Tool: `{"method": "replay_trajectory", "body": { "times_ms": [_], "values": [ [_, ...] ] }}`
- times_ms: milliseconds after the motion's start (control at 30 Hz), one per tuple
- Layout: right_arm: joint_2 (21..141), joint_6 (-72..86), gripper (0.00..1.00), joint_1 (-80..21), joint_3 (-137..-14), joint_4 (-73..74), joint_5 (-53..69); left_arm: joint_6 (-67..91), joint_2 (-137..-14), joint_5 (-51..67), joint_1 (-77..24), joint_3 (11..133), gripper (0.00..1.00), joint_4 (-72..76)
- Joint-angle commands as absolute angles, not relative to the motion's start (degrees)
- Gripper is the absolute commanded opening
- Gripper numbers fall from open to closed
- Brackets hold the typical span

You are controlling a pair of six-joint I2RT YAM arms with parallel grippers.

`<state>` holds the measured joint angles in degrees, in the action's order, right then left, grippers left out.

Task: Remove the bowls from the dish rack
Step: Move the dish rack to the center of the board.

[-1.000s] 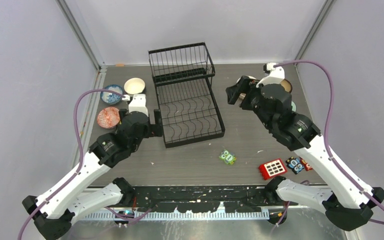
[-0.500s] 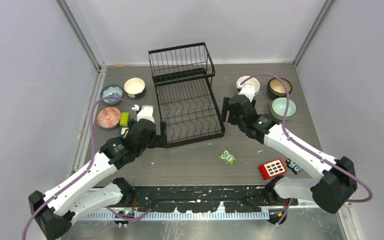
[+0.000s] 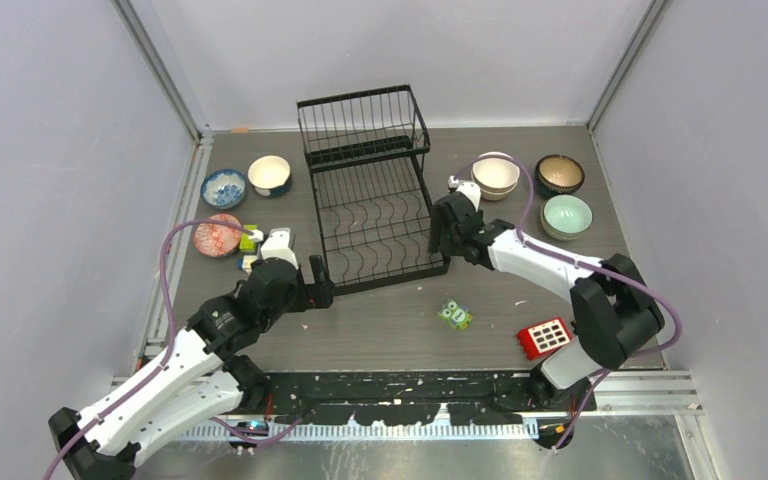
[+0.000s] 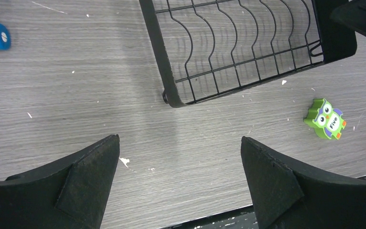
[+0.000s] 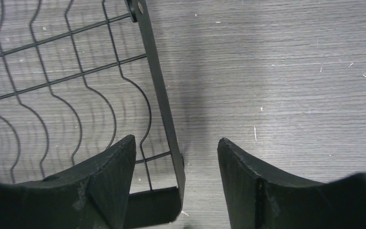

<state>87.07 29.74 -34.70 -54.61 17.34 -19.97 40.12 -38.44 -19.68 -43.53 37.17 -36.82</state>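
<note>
**A:** Dish rack shows bare wire on both tiers, sitting mid-table toward the back. No ceramic left in it that I can see.

**B:** Right, the crockery's split either side. On the left are the blue-patterned bowl, the cream-and-dark bowl and the reddish bowl. On the right are the cream stack, the dark brown bowl and the mint green bowl.

**A:** And look at the arms! A second ago the right gripper was up by that right-hand cluster. Now it has swung in low beside the rack's right rail.

**B:** Its wrist view has that rail running between the fingers. The jaws are partly parted and narrowing, with nothing gripped.

**A:** Left gripper?

**B:** Pulled back to the rack's near-left corner, jaws spread as wide as they go, empty. Bare table lies beneath, with the green owl block off to one side.

**A:** So what does it mean?

**B:** My read is that the unloading looks finished, since every bowl in sight is out. They're either retreating or squaring up to the rack itself. I can't tell whether the right fingers are level with that rail or above it.
</note>
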Motion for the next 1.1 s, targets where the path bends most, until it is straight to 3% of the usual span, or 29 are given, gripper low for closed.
{"method": "replay_trajectory", "body": {
  "times_ms": [0, 200, 533, 867, 967, 1067],
  "values": [
    [90.0, 29.6, 0.65, -33.7, -55.3, 14.3, -20.1, 42.0, -37.4, -18.4, -43.6, 36.6, 0.99, -34.9],
    [92.1, 29.6, 0.43, -32.8, -54.8, 14.5, -20.8, 42.8, -36.7, -18.2, -43.6, 36.8, 0.99, -35.7],
    [90.9, 31.0, 0.27, -29.2, -53.0, 16.0, -23.9, 41.9, -35.9, -20.2, -43.6, 37.1, 0.99, -36.2],
    [88.2, 31.1, 0.27, -25.6, -52.2, 17.7, -24.6, 41.3, -36.9, -21.8, -43.6, 38.6, 0.99, -38.1],
    [86.2, 30.8, 0.32, -25.6, -52.2, 18.7, -25.0, 40.2, -37.2, -23.1, -43.6, 40.0, 0.99, -39.2],
    [82.8, 30.7, 0.46, -25.5, -52.3, 19.5, -24.5, 39.1, -37.7, -24.7, -43.6, 41.5, 0.99, -39.9]
  ]
}}
